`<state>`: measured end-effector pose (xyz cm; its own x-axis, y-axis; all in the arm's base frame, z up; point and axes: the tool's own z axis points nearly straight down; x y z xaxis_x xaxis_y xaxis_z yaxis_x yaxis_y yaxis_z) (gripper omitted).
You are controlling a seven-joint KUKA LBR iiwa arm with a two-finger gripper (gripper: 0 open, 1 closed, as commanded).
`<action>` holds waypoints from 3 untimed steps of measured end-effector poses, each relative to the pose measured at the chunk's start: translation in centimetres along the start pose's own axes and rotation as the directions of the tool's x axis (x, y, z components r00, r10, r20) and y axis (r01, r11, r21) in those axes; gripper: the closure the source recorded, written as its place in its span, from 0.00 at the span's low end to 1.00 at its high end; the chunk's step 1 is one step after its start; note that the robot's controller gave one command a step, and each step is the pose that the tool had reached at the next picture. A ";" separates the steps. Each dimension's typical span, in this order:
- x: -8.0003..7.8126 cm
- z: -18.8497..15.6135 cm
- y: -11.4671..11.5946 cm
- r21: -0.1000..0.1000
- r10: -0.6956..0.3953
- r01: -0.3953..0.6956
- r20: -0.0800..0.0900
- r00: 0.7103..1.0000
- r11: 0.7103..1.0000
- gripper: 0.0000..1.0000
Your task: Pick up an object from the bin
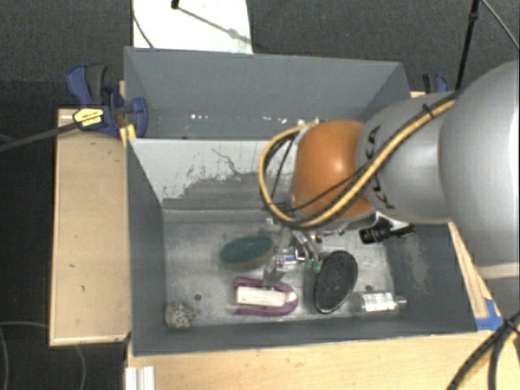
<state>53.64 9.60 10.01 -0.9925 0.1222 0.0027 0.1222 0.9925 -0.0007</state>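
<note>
Grey arm link (479, 153) and orange wrist cover (325, 177) are hiding my gripper (288, 260), so I'm not able to tell its opening; it's hanging low between teal oval (246, 250) and black oval brush (335, 281), just above purple-white piece (264, 297), and I'm judging nothing's picked yet.

Low in the frame, left of centre, a small speckled grey-brown lump (179, 315) sits by itself in a corner of the bin (195, 234). Toward the lower right lies a little clear-and-white piece (380, 302), just beside a black oval pad (335, 281) with a dotted face. A dull teal oval (246, 251) lies near mid-frame, well apart from the lump.
</note>
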 end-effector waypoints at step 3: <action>-3.7 1.9 4.0 0.009 0.103 -0.103 -0.005 0.995 0.995 1.00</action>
<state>57.76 13.15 8.07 -0.9746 0.2240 0.0077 0.2239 0.9746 -0.0098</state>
